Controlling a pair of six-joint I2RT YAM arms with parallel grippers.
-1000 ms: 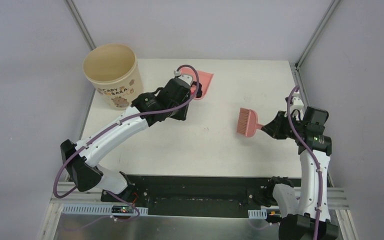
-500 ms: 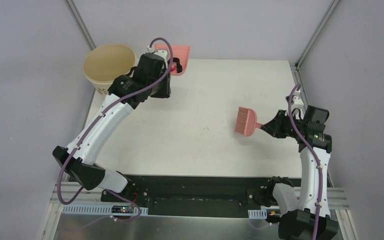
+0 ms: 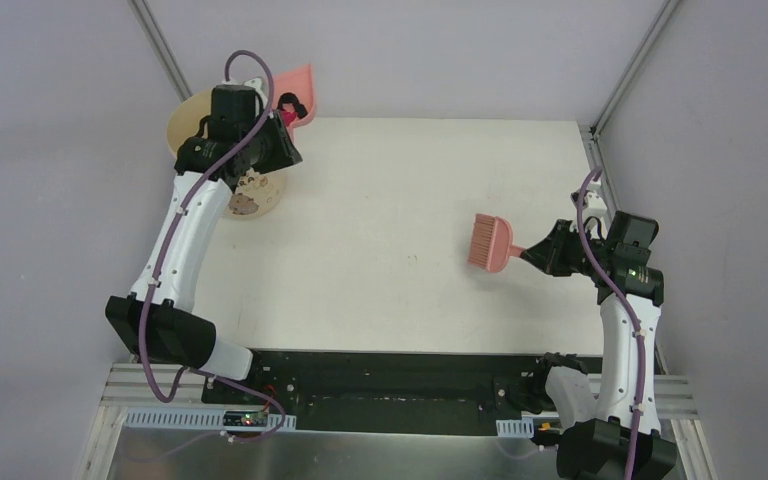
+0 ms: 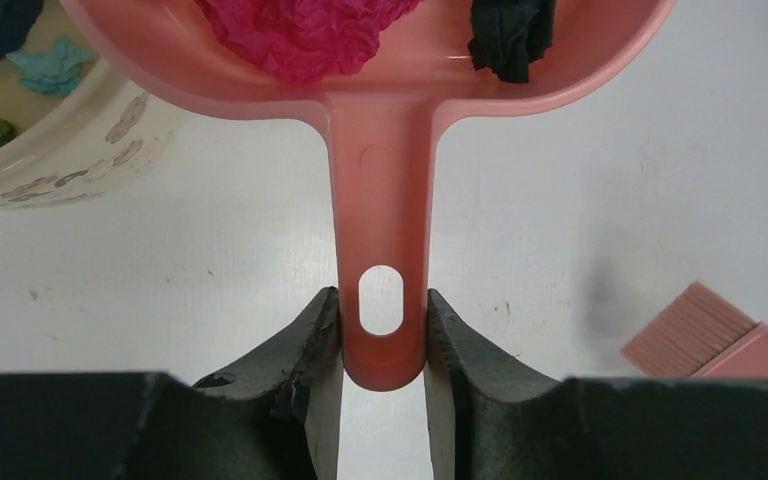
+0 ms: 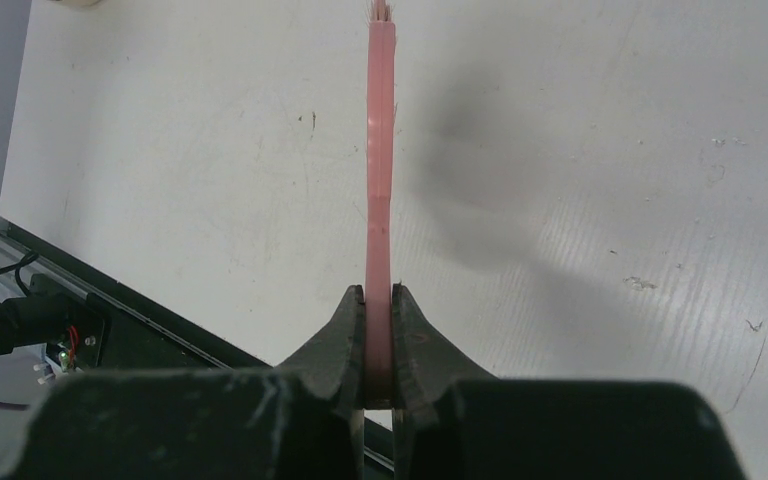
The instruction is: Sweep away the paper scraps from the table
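My left gripper (image 4: 382, 335) is shut on the handle of the pink dustpan (image 4: 380, 150), held in the air by the rim of the beige bucket (image 3: 200, 120). The dustpan (image 3: 300, 90) carries a magenta paper scrap (image 4: 300, 35) and a dark one (image 4: 505, 35). Teal, blue and green scraps (image 4: 50, 65) lie inside the bucket (image 4: 60, 140). My right gripper (image 5: 379, 300) is shut on the handle of the pink hand brush (image 5: 381, 150), held above the white table (image 3: 410, 270) at the right, bristles (image 3: 484, 242) pointing left.
The bucket stands at the table's far left corner. Grey walls and metal posts enclose the table at the back and sides. The black front edge (image 3: 400, 365) runs along the near side.
My left arm has lifted the dustpan off the table and swung it left and back to the bucket. The right arm and brush have hardly moved.
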